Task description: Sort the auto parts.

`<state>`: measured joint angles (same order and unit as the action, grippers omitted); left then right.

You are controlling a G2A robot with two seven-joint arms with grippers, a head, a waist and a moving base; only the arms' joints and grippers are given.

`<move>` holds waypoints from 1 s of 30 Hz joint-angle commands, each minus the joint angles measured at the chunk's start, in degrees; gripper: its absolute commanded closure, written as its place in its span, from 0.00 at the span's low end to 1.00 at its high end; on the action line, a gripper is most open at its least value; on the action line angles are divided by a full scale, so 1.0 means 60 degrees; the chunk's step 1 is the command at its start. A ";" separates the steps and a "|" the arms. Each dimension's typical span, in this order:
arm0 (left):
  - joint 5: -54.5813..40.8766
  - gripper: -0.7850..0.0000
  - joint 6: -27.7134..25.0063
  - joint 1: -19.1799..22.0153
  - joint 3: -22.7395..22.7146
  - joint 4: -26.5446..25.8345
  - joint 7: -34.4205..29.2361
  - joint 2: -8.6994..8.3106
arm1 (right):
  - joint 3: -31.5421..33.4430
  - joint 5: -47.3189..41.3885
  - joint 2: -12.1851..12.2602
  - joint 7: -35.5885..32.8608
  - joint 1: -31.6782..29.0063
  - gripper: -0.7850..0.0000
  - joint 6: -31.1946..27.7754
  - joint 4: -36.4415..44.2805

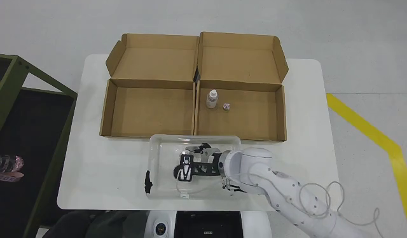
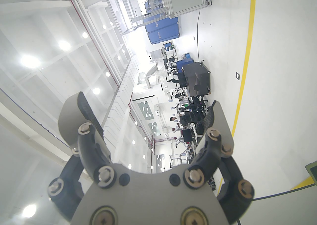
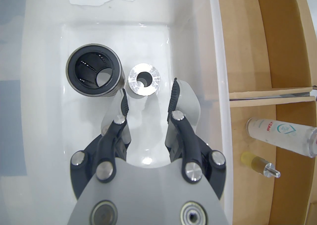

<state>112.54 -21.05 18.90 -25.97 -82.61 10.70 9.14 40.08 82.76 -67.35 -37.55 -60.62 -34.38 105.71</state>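
Note:
A clear plastic bin [image 1: 154, 150] stands at the table's near edge. In the right wrist view it holds a black linear bearing [image 3: 94, 71] standing on end and, beside it, a silver metal bushing [image 3: 144, 79], also on end. My right gripper [image 3: 149, 90] is down inside the bin [image 3: 213, 37], open, its fingertips just short of the bushing on either side and not touching it. The top view places that gripper [image 1: 186, 170] in the bin's middle. My left gripper [image 2: 148, 99] is open, holds nothing and points roughly level out across the hall.
Two open cardboard boxes lie behind the bin. The left box [image 1: 149, 111] is bare; the right box [image 1: 254, 120] holds a small white bottle [image 1: 212, 98] and a little clear-and-yellow part [image 1: 227, 105]. A dark green rack [image 1: 25, 111] stands left of the table.

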 commanded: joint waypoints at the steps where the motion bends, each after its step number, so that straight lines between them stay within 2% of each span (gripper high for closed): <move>1: 0.0000 0.00 0.0000 0.0000 0.0000 0.0000 0.0000 0.0000 | -0.0087 -0.0027 -0.0051 0.0000 0.0081 0.59 0.0037 -0.0118; 30: 0.0000 0.00 0.0000 0.0000 0.0000 0.0000 0.0000 0.0000 | -0.0860 -0.0464 -0.0731 0.0247 0.0993 0.59 0.0015 -0.1770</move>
<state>112.54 -21.05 18.90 -25.97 -82.61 10.70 9.14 34.95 80.12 -71.67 -36.10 -54.71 -34.23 95.39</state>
